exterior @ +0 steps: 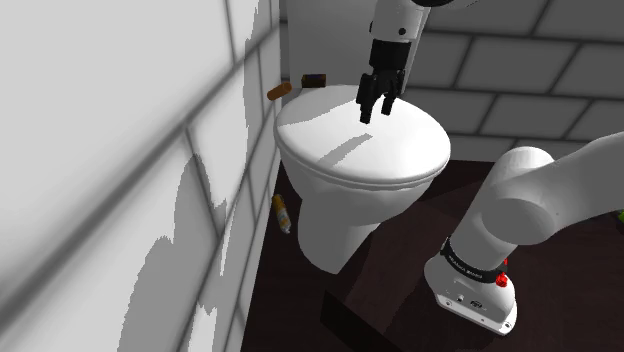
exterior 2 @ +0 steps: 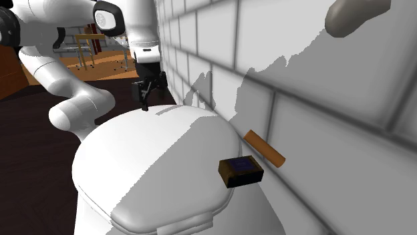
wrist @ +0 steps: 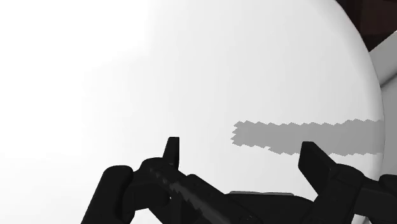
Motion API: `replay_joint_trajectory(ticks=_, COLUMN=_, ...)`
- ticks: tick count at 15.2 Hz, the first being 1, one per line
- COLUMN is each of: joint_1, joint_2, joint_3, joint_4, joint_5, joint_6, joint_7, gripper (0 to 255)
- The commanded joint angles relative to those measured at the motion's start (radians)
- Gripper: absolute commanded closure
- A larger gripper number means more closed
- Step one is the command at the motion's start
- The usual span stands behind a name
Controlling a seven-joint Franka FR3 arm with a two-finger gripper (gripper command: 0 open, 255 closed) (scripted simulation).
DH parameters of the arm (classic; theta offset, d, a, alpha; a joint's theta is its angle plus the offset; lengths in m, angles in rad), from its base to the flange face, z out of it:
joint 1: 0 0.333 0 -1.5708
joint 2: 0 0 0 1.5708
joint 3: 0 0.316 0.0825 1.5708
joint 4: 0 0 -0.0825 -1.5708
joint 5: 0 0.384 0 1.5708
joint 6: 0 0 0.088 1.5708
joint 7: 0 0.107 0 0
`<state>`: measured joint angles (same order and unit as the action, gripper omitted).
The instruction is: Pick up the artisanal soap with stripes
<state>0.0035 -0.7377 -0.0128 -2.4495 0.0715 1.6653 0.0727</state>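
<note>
Gripper (exterior: 378, 105) hovers over toilet lid (exterior: 400, 160), jaws apart, empty. Dark brown soap (exterior: 316, 79) sits at the toilet's rear edge by the wall, near orange bar (exterior: 279, 91) — best to centre above it, fingers across its narrow sides, then descend.

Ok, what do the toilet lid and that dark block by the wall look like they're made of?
Toilet lid: smooth plain white, likely glazed ceramic or hard plastic; no texture settles which. Dark block: matte brown sides, darker bluish top, sharp edges; possibly soap or wood, the look leaves it open.
</note>
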Motion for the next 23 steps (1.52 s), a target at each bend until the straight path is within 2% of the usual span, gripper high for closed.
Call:
replay_joint_trajectory(ticks=1, joint_1=0.000, joint_2=0.000, joint_3=0.000, joint_4=0.000, joint_5=0.000, joint_6=0.000, joint_7=0.000, gripper=0)
replay_joint_trajectory(ticks=7, joint_1=-0.018, joint_2=0.199, joint_3=-0.081, joint_4=0.137, joint_5=-0.062, joint_6=0.064, joint_7=-0.136, gripper=0)
replay_joint_trajectory(ticks=12, joint_1=-0.026, joint_2=0.373, joint_3=-0.138, joint_4=0.285, joint_5=-0.086, joint_6=0.095, joint_7=-0.245, gripper=0)
replay_joint_trajectory(ticks=18, joint_1=-0.036, joint_2=0.591, joint_3=-0.192, joint_4=0.503, joint_5=-0.082, joint_6=0.102, joint_7=-0.374, gripper=0)
replay_joint_trajectory(ticks=23, joint_1=-0.055, joint_2=0.785, joint_3=-0.223, joint_4=0.728, joint_5=-0.055, joint_6=0.076, joint_7=-0.478, gripper=0)
